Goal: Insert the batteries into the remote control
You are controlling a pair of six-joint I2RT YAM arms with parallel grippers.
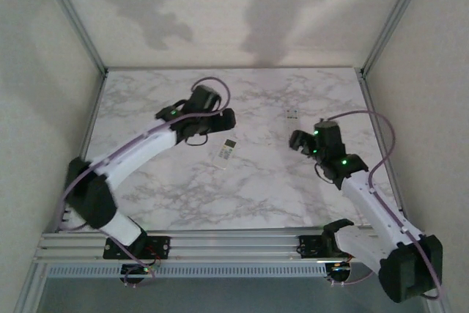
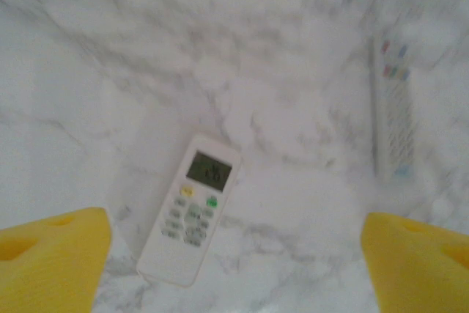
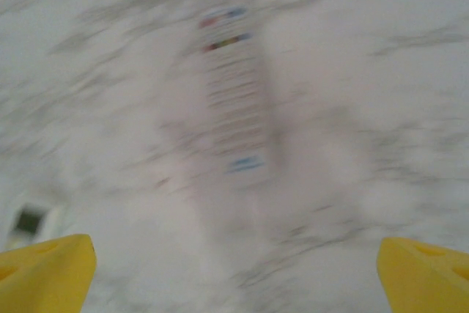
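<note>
A white remote control [image 2: 192, 210] with a small screen and a green button lies face up on the marble table [image 2: 293, 254]; from above it [image 1: 227, 149] sits near the table's middle. My left gripper [image 2: 234, 273] hangs open high above the table with nothing between its yellow fingertips [image 2: 51, 262]; from above it [image 1: 224, 124] is just behind the remote. A longer, slimmer white remote [image 3: 234, 93] lies farther back right [image 1: 292, 114]. My right gripper [image 3: 234, 280] stands wide open and empty in front of that one, seen from above [image 1: 299, 141]. The batteries are out of view.
The marble table [image 1: 256, 188] is bounded by white walls and aluminium posts [image 1: 388, 20] at the back corners, with a rail [image 1: 234, 243] along the near edge. The right wrist view is blurred by motion; the small remote [image 3: 29, 221] appears at its lower left.
</note>
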